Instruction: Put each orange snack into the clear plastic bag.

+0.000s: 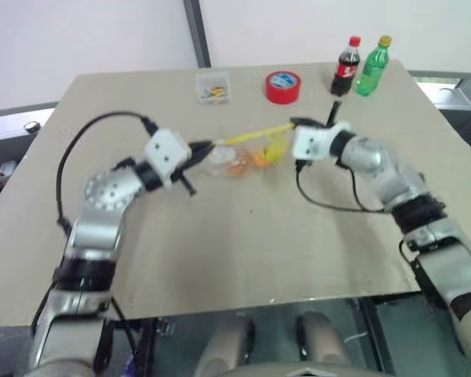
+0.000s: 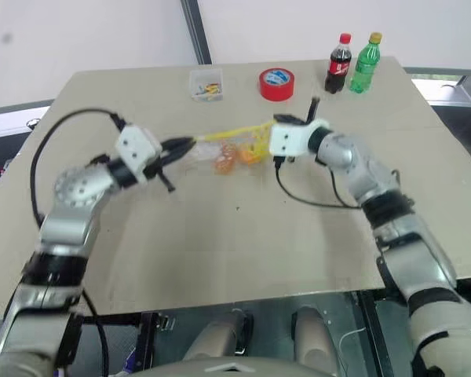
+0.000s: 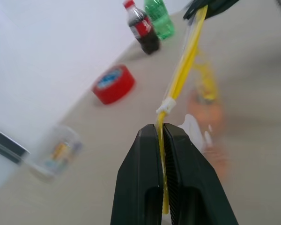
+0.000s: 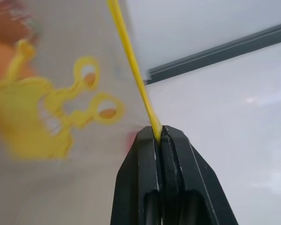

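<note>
orange snacks (image 1: 247, 161) sit inside the clear plastic bag (image 1: 255, 149), bunched low in its sagging belly between the two arms; their outlines blur together through the plastic, so i judge both are in but cannot separate them cleanly.

the bag hangs above the table (image 1: 220, 251) by its yellow seal strip (image 3: 180, 82), which runs taut from one gripper to the other. the left gripper (image 3: 162, 133) is clenched on one end of the strip, just behind the small white slider tab (image 3: 166, 106). the right gripper (image 4: 160, 133) is clamped on the other end, its two black fingers pressed together with the yellow strip coming out between them. holding both ends this way keeps the mouth edge up and stretched straight, so the weight of the snacks pulls the pouch down and nothing can slide back out. the yellow print (image 4: 51, 117) on the bag's face hangs just beside the right gripper.

with the contents in and the mouth drawn flat, the placing part looks done; what may remain is closing the seal or setting the bag down.

well apart at the far edge of the table stand the red tape roll (image 1: 283, 86), a small clear box of coloured bits (image 1: 213, 87), a cola bottle (image 1: 346, 67) and a green bottle (image 1: 373, 67), none involved in this hold.
</note>
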